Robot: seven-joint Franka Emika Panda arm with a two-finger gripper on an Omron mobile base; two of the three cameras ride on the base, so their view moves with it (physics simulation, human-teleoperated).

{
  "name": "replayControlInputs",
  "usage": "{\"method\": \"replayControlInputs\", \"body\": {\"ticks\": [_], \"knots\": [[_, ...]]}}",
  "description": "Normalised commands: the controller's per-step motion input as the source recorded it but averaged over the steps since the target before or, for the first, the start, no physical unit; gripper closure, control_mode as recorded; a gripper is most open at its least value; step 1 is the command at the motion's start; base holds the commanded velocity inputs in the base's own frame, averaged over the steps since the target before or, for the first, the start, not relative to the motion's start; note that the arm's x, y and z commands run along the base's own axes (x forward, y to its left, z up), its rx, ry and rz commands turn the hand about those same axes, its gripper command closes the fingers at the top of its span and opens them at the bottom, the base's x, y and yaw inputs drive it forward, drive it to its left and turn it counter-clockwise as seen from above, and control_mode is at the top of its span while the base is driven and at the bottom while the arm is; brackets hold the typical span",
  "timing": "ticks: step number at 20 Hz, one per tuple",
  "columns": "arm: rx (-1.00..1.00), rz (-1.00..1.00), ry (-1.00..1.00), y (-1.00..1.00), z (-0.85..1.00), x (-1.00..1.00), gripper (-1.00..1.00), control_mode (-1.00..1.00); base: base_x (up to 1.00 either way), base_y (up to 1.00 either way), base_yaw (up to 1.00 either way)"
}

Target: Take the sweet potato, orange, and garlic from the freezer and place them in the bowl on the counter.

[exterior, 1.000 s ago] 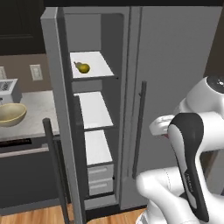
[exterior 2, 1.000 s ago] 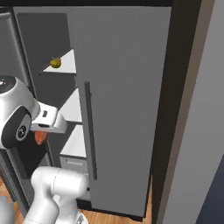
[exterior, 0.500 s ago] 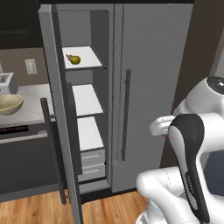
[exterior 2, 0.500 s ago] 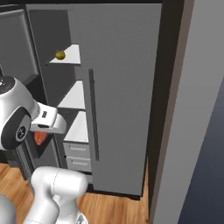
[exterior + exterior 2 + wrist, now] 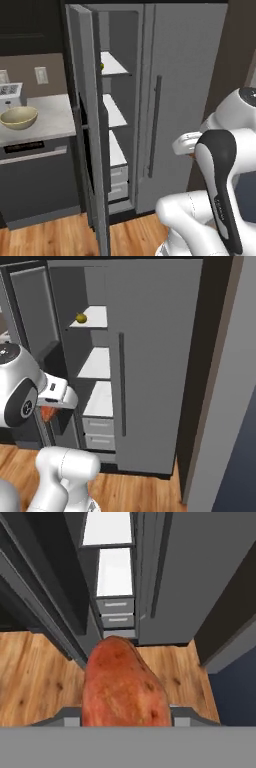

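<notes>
The gripper point(image 5: 125, 722) grasps the sweet potato point(image 5: 123, 684) in front of the open freezer point(image 5: 117, 110), above the wood floor point(image 5: 35, 677). The orange point(image 5: 81, 318) sits on the top shelf point(image 5: 95, 318); the bowl point(image 5: 19, 117) rests on the counter point(image 5: 50, 120).

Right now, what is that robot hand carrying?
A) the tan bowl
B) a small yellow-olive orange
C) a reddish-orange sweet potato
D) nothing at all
C: the hand view shows the sweet potato gripped in the gripper, while the orange sits on the top freezer shelf and the bowl rests on the counter.
</notes>
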Motion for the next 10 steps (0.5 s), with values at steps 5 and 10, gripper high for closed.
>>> {"method": "replayControlInputs", "body": {"ticks": [5, 10], "knots": [[0.0, 0.0, 0.0, 0.0, 0.0, 0.0, 1.0, 1.0, -0.14, 0.93, -0.03], [0.0, 0.0, 0.0, 0.0, 0.0, 0.0, 1.0, 1.0, -0.11, 1.0, 0.0]]}}
